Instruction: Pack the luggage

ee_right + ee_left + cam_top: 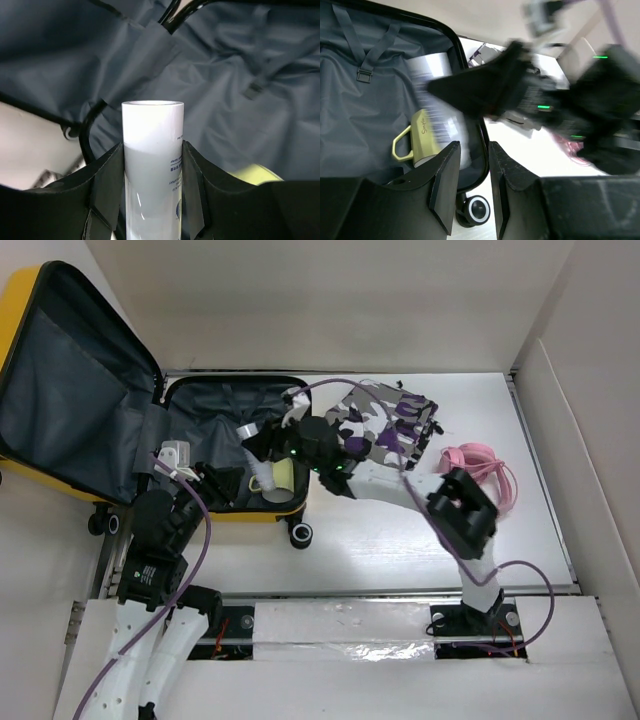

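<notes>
1. Luggage [70,380] lies open at the left of the table. Its lid is propped up at the far left, and its grey-lined base is beside it, wheels toward the arms.
2. Left gripper [475,150] hovers at the near rim of the base. Its fingers are narrowly apart with nothing between them, so I judge it best kept clear of the drop.
3. Yellow mug [415,142] lies on its side inside the base, toward the near wall.
4. Right gripper [152,150] reaches over the base, clamped on a white tube [152,125] that stands up between its fingers.
5. I judge the step in hand to be placing this tube. Lower it onto bare lining beside the mug, not on top of it. Lay it flat so the lid can close, and part the fingers only once it rests.
6. Camouflage cloth [385,415] lies on the table just right of the base.
7. Pink looped item [480,465] sits farther right, and both appear unpacked.
</notes>
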{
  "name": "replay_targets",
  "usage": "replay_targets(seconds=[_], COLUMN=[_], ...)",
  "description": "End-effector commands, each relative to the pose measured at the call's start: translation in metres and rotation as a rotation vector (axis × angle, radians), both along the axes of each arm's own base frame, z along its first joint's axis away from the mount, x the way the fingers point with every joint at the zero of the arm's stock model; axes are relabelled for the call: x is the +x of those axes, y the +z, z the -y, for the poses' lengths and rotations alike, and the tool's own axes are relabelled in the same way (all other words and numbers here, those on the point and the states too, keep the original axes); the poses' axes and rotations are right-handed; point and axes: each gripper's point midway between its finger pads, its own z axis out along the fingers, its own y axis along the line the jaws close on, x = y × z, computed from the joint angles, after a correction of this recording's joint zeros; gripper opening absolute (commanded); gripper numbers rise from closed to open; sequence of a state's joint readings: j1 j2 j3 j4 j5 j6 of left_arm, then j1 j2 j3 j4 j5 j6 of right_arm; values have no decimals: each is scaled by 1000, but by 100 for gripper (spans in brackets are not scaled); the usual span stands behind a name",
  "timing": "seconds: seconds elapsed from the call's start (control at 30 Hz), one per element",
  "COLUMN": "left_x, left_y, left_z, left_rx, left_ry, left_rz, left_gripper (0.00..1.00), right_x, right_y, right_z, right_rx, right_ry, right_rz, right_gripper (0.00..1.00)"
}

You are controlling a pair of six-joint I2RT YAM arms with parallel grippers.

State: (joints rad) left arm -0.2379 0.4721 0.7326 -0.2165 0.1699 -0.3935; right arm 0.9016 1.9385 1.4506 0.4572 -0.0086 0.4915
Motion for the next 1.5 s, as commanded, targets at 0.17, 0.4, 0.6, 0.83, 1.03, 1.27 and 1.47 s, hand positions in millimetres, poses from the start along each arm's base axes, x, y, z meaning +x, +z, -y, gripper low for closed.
replay_targets(seconds=[0.17, 0.4, 0.6, 0.83, 1.03, 1.27, 1.47], left_x=[-4, -4, -4, -6, -7, -9, -12], left_y=[23, 24, 22, 23, 25, 26, 29], left_z=[3, 4, 4, 6, 7, 8, 9], left_rx=[-16, -15, -12, -14, -15, -16, -18], left_ry=[-16, -17, -19, -34, -42, -50, -54], left_rz=[66, 70, 66, 75, 81, 86, 98], left_gripper=[26, 26, 26, 25, 25, 25, 25], right_x=[26, 18, 20, 42, 0, -32, -45], right_y=[1, 25, 46, -8, -41, -85, -119], right_z=[-81, -69, -8, 234, 463, 493, 484], right_rx=[184, 156, 101, -68, -178, -330, -447], right_ry=[13, -7, -75, -528, -1070, -971, -850], right_rz=[-73, 0, 103, 22, -76, -163, -300], right_gripper=[44, 81, 65, 0, 7, 46, 69])
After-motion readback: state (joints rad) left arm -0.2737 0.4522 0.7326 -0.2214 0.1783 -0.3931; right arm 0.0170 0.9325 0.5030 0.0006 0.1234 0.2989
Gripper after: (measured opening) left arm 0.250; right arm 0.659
